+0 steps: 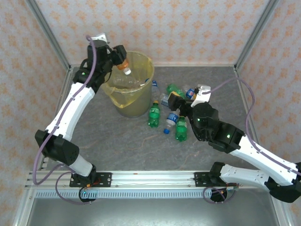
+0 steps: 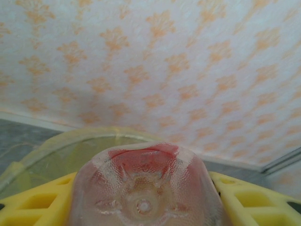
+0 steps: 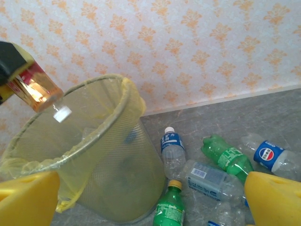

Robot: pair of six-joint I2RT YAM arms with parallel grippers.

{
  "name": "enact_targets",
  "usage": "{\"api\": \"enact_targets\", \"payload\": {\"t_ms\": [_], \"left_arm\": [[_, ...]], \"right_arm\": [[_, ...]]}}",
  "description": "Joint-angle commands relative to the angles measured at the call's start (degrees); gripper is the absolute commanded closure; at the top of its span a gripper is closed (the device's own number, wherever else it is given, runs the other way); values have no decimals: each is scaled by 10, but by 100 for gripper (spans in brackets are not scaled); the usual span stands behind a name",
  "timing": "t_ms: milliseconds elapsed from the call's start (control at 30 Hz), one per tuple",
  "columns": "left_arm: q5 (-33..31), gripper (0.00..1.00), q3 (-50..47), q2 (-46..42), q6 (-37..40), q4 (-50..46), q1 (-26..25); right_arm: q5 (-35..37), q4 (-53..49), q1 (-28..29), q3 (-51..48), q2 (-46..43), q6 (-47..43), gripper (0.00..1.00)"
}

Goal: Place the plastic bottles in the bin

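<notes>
Orange bottle (image 2: 146, 188): gripped by left fingers (image 2: 249, 197), above bin (image 1: 141, 96), upper left.
Right fingers (image 3: 273, 197): open, empty, bottom corners.

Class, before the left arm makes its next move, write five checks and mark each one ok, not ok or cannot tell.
1. Left gripper clamped on orange bottle: ok.
2. Bottle over bin opening: ok.
3. Cap tilted down towards bin: ok.
4. Right gripper open, apart from bin: ok.
5. Drop height safe: cannot tell.
</notes>
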Motion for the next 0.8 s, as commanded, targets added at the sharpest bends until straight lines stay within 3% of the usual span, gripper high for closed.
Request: {"api": "enact_targets", "payload": {"t_ms": [0, 300, 467, 767], "left_arm": [[-101, 40, 14, 31, 72, -53, -30], [-82, 14, 25, 39, 57, -83, -31], [-58, 1, 39, 21, 45, -95, -31], [27, 1, 40, -36, -1, -86, -31]], "right_arm": [[19, -5, -5, -14, -14, 32, 0], [39, -27, -18, -34, -3, 72, 0], [-3, -38, -54, -47, 20, 107, 0], [-126, -19, -165, -82, 73, 126, 0]]}}
